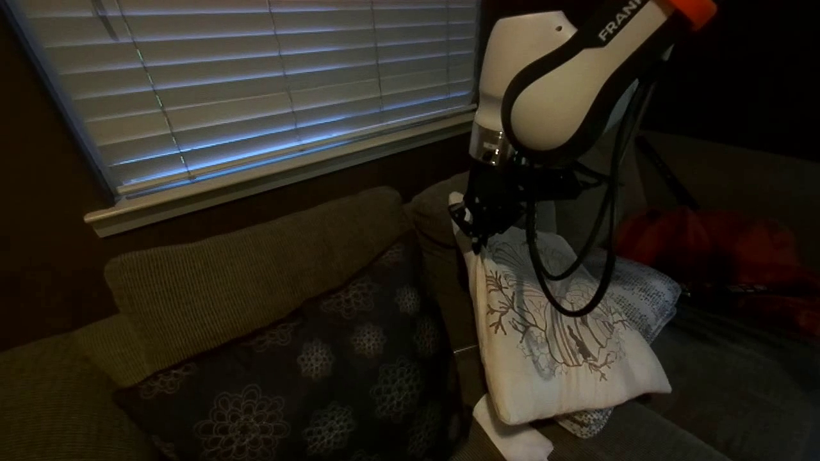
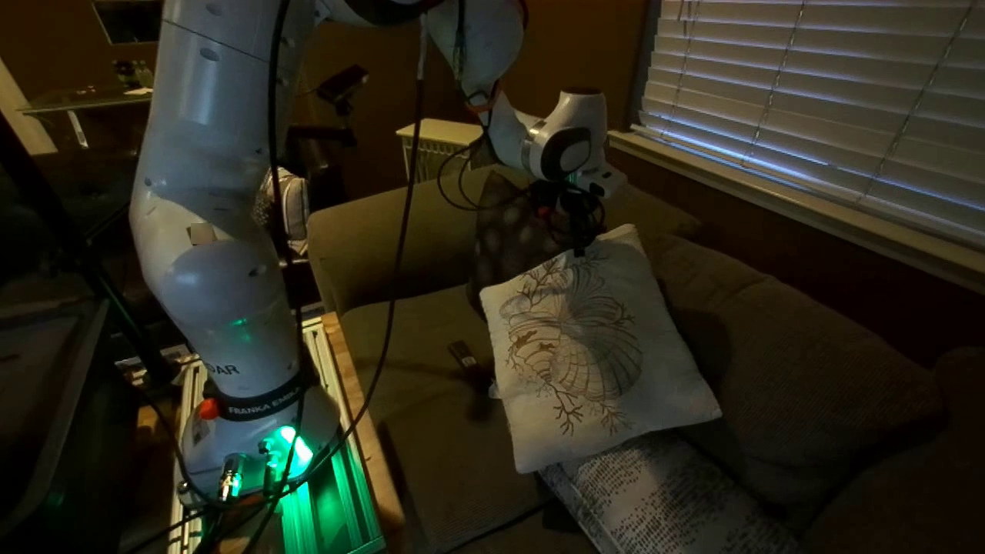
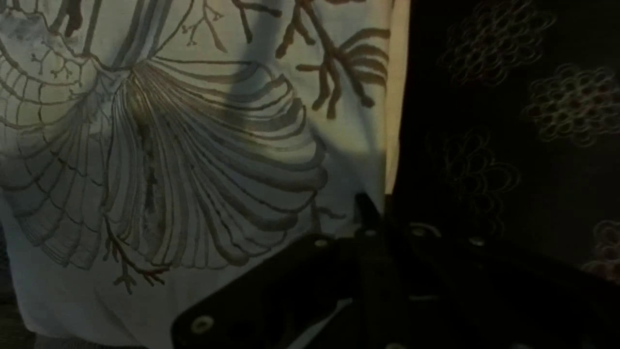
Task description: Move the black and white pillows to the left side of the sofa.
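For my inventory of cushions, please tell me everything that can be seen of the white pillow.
The white pillow is square, of soft-looking cream-white fabric, with a greyish shell-like and brownish branch-like print. It slants over the sofa, one edge pinched in the gripper. It overlaps the grey-patterned pillow in both exterior views; whether it rests there cannot be told. Its underside is hidden.

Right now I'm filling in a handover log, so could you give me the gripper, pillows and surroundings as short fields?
Gripper: appears closed on an edge of the white pillow
White pillow: tilted, partly covering the grey-patterned pillow; contact unclear
Black pillow: pale flower print, leaning against the back of the sofa
Red cloth: in shadow, shape unclear
Window blinds: lowered
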